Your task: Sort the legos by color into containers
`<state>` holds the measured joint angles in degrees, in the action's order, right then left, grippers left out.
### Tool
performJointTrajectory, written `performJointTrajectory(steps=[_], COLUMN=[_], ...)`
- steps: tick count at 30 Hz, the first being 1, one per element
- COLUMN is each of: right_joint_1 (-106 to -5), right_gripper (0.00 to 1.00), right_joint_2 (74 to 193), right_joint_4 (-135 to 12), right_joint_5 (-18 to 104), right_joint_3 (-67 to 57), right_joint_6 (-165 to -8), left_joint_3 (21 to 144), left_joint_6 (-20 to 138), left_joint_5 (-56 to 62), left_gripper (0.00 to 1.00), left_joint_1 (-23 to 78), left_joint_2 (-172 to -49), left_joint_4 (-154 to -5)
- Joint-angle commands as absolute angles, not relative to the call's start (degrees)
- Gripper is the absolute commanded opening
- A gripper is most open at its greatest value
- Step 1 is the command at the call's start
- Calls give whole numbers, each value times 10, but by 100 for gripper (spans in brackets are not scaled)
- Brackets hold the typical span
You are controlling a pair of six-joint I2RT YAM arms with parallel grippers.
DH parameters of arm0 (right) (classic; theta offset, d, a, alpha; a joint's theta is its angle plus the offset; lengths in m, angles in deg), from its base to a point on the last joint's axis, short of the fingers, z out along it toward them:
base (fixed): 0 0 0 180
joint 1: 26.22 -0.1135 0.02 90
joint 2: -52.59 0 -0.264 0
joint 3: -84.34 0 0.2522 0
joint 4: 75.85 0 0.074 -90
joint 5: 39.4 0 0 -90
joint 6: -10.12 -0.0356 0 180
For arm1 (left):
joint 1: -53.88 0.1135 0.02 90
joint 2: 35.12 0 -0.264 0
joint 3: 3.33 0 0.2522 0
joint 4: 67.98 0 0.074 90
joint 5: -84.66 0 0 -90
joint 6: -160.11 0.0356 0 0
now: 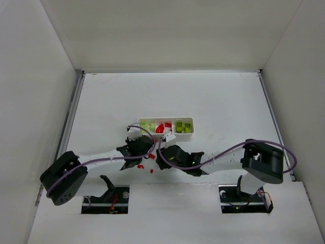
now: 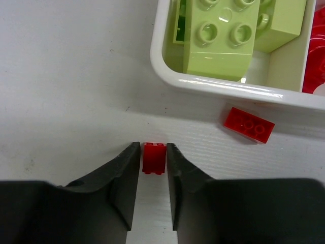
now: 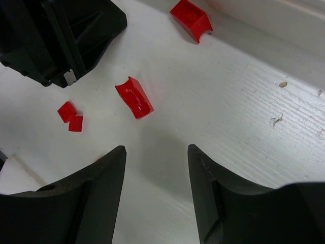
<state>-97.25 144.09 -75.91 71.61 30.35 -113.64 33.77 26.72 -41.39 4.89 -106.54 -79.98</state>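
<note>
The white three-part tray (image 1: 191, 121) holds yellow-green bricks (image 1: 147, 124) in its left part, red ones (image 1: 161, 127) in the middle and yellow-green ones (image 1: 182, 127) on the right. My left gripper (image 1: 138, 147) is just in front of the tray's left end. In the left wrist view my left gripper (image 2: 153, 147) has its jaws closed on a tiny red brick (image 2: 154, 160) at the tips, low over the table. My right gripper (image 1: 163, 156) is beside it, and in its own view my right gripper (image 3: 156, 148) is open and empty, with a curved red brick (image 3: 134, 96) ahead of it.
Loose red bricks lie on the table: a flat one (image 2: 249, 124) by the tray wall (image 2: 213, 84), one (image 3: 191, 19) farther ahead of the right gripper, two tiny ones (image 3: 71, 117) to its left. The left gripper's black body (image 3: 56, 35) is close to the right gripper.
</note>
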Motion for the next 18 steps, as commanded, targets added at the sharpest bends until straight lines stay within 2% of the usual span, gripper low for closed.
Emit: performJointTrajectory(steps=[1, 7, 11, 18], right_joint_1=[-979, -979, -979, -975], right_gripper=[58, 58, 63, 64], right_joint_2=[1455, 1480, 1500, 1542], right_joint_4=[-787, -807, -817, -812], right_joint_5=[717, 717, 717, 717], right_joint_3=[277, 264, 245, 202], right_joint_6=[-1123, -1103, -1089, -1066], left_joint_3=[337, 321, 323, 341], left_joint_6=[256, 251, 248, 245], left_joint_5=[-419, -403, -367, -295], left_gripper=[21, 16, 16, 16], left_joint_1=[55, 73, 101, 162], left_joint_2=[-1054, -918, -821, -756], left_joint_4=[-796, -833, -867, -872])
